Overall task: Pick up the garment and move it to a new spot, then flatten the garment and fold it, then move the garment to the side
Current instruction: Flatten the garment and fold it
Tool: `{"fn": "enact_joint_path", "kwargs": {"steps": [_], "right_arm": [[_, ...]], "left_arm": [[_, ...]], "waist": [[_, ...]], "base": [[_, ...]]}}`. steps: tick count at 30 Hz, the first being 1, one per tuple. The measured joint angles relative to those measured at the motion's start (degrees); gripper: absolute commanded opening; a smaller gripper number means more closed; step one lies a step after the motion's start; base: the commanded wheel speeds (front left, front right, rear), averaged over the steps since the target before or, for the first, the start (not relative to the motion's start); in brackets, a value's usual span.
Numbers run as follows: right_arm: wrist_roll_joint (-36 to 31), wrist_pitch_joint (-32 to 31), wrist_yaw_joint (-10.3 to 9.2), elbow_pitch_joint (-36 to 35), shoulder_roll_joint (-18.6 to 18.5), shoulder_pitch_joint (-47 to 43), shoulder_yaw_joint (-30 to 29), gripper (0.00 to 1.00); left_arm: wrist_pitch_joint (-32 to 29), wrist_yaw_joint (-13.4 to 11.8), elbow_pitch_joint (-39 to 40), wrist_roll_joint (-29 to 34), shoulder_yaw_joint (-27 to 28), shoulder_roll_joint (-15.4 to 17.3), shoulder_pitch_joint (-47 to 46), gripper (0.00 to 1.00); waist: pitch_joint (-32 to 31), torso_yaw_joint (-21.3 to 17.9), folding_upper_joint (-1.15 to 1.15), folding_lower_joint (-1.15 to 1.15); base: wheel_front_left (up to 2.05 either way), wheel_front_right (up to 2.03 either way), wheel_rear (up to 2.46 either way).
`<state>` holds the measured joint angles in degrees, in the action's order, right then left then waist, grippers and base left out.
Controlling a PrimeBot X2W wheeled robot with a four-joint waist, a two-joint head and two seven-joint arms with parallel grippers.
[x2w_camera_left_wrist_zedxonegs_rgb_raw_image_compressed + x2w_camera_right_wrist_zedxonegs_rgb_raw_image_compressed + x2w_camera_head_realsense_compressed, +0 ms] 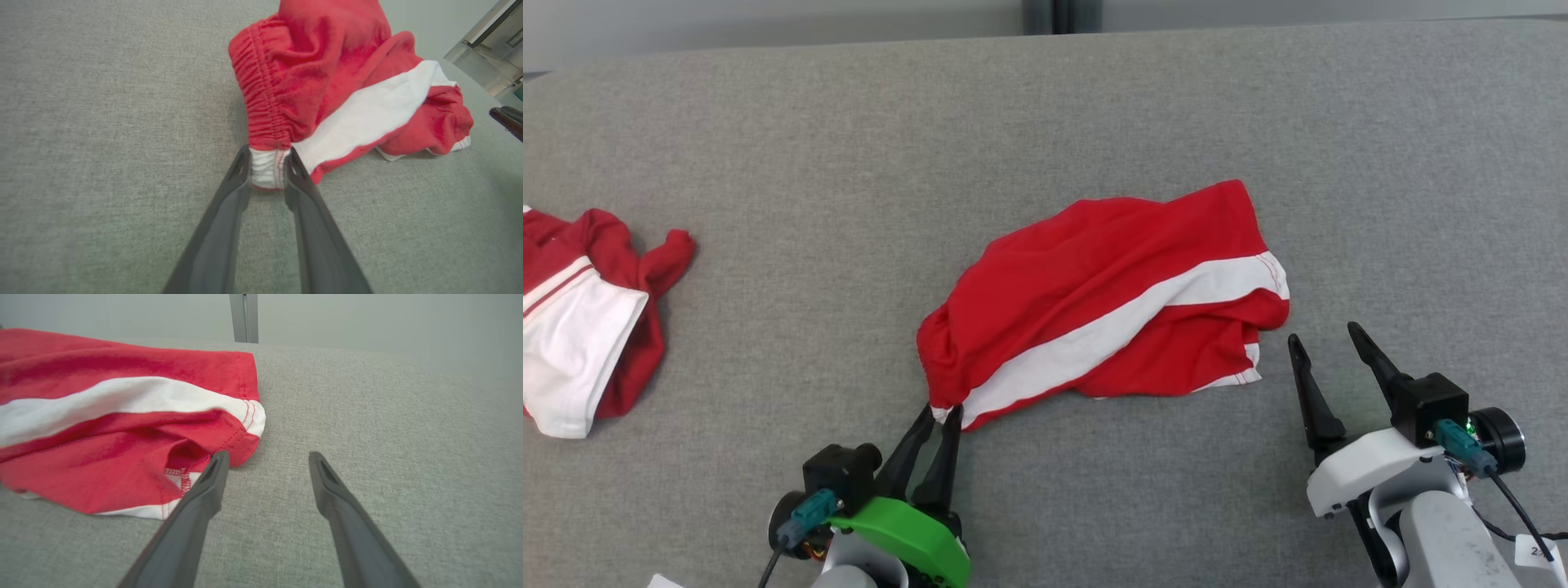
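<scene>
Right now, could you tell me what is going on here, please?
The left tool grips the white waistband corner of the red-and-white shorts, which lie crumpled on the grey surface. The right tool is open beside their leg hem, holding nothing. Another red-and-white garment lies at the far left.

1. I worked in what looked like a robotics lab or test room.
2. My bench (768, 122) was a broad flat top covered in plain grey cloth.
3. On it lay the garment (1111, 302) and a second garment (580, 318), both red and white.
4. Behind stood a bare pale wall (768, 20) with a dark upright strip (1062, 15).
</scene>
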<state>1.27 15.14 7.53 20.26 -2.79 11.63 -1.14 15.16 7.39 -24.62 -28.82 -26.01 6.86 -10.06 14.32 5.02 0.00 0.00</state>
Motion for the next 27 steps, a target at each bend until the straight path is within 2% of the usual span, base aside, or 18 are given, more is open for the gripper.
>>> {"fn": "enact_joint_path", "kwargs": {"steps": [4,9,10,11,22,24,27], "right_arm": [[0.0,0.0,0.0,0.4,0.0,0.1,-0.2,1.0],[-0.2,0.0,0.0,1.1,0.0,1.4,-0.5,1.0],[-0.2,0.0,0.0,1.6,0.0,2.0,-0.6,1.0],[-0.2,0.0,0.0,2.0,0.0,2.6,-0.7,1.0],[0.9,0.0,0.0,10.2,0.0,9.5,1.0,1.0],[1.5,0.0,0.0,11.9,0.0,10.2,0.9,0.86],[2.5,0.0,0.0,13.1,0.0,10.5,0.5,0.56]], "left_arm": [[0.0,0.0,0.3,-0.2,-0.6,0.3,0.0,0.31],[0.0,0.0,0.7,-0.2,-0.9,0.5,0.1,0.21],[0.0,0.0,0.8,-0.2,-0.8,0.5,0.1,0.15],[0.0,0.0,1.0,0.0,-0.7,0.5,0.1,0.0],[0.0,0.0,2.0,0.7,-1.0,0.6,0.2,0.0],[0.0,0.0,2.0,0.7,-1.2,0.6,0.1,0.0],[0.0,0.0,2.1,0.7,-1.3,0.6,0.1,0.0]], "waist": [[-0.4,0.8,0.0,0.0],[-0.9,1.8,0.0,0.0],[-1.0,2.0,0.0,0.0],[-1.0,2.2,0.0,0.0],[0.5,3.7,0.0,0.0],[0.8,3.9,0.0,0.0],[1.0,4.1,0.0,0.0]], "base": [[0.0,0.0,0.0],[0.0,0.0,0.0],[0.0,0.0,0.0],[0.0,0.0,0.0],[0.0,0.0,0.0],[0.0,0.0,0.0],[0.0,0.0,0.0]]}}
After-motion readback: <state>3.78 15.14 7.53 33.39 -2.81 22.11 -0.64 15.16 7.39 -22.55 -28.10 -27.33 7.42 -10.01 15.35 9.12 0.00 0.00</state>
